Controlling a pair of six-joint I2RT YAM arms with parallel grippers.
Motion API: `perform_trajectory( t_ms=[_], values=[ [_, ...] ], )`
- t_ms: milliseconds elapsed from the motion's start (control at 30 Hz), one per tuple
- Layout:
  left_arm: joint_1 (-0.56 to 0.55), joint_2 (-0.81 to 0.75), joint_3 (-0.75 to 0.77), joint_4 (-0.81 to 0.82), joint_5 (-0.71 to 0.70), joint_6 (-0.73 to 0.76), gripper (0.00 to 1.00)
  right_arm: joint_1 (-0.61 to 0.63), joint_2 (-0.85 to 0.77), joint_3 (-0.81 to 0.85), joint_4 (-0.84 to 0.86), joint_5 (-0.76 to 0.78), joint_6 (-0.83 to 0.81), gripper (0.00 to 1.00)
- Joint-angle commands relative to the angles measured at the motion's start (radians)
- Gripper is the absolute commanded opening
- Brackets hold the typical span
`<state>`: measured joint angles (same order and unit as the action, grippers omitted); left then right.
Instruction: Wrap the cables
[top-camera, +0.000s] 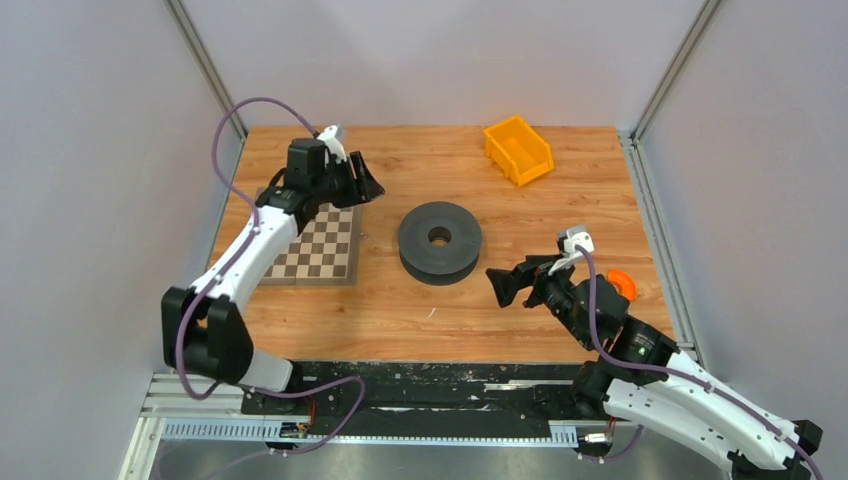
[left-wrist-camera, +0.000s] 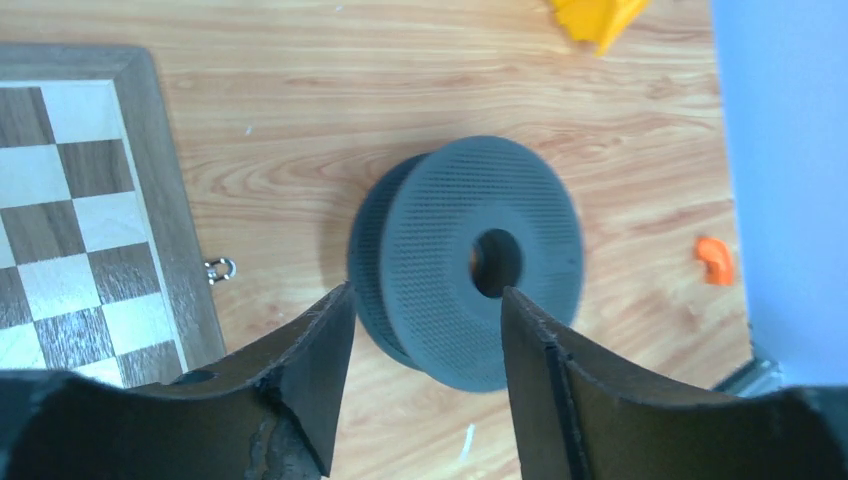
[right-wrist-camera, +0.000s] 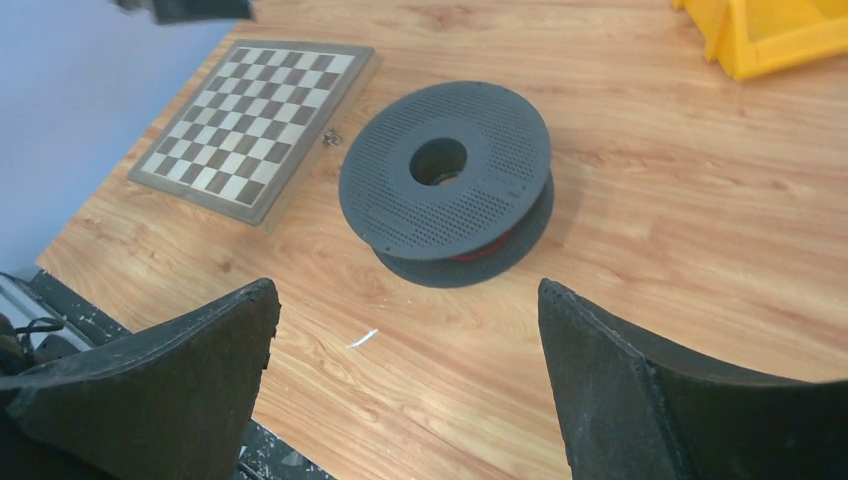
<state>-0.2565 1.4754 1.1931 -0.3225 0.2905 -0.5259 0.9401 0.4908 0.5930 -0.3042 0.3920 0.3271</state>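
Observation:
A dark grey spool (top-camera: 440, 242) lies flat in the middle of the wooden table. It also shows in the left wrist view (left-wrist-camera: 468, 257) and the right wrist view (right-wrist-camera: 448, 180). A sliver of red wire (right-wrist-camera: 482, 249) shows between the spool's flanges on its near side; no loose wire shows on the table. My left gripper (top-camera: 366, 183) is open and empty, above the chessboard's far corner, left of the spool. My right gripper (top-camera: 502, 285) is open and empty, just right of and nearer than the spool.
A chessboard (top-camera: 316, 246) lies left of the spool. A yellow bin (top-camera: 518, 149) stands at the back right. A small orange object (top-camera: 622, 284) lies by my right wrist. A small white scrap (top-camera: 432, 313) lies on the table in front of the spool.

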Motion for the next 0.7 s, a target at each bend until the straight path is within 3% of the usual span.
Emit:
perform_trajectory(
  t_ms=[0,33,67,133,333,500,667],
  values=[
    [-0.005,-0.169,0.001,-0.044,0.086,0.109,0.69,-0.001,-0.007,0.053,-0.102,0.104,0.113,1.0],
    [-0.015,-0.228,-0.028,-0.043,0.101,0.125,0.72,-0.001,-0.006,0.068,-0.125,0.122,0.132,1.0],
    [-0.021,-0.257,-0.045,-0.03,0.113,0.132,0.87,0.0,-0.004,0.085,-0.151,0.144,0.154,1.0],
    [-0.038,-0.346,-0.097,-0.01,0.16,0.143,0.98,0.0,0.005,0.128,-0.203,0.183,0.188,1.0],
    [-0.046,-0.608,-0.26,0.053,0.279,0.152,1.0,0.0,-0.013,0.193,-0.286,0.256,0.186,1.0],
    [-0.046,-0.782,-0.367,0.109,0.242,0.174,1.0,-0.001,-0.04,0.208,-0.287,0.275,0.164,1.0],
    [-0.046,-0.843,-0.423,0.138,0.208,0.173,1.0,0.0,-0.041,0.227,-0.284,0.307,0.15,1.0]
  ],
)
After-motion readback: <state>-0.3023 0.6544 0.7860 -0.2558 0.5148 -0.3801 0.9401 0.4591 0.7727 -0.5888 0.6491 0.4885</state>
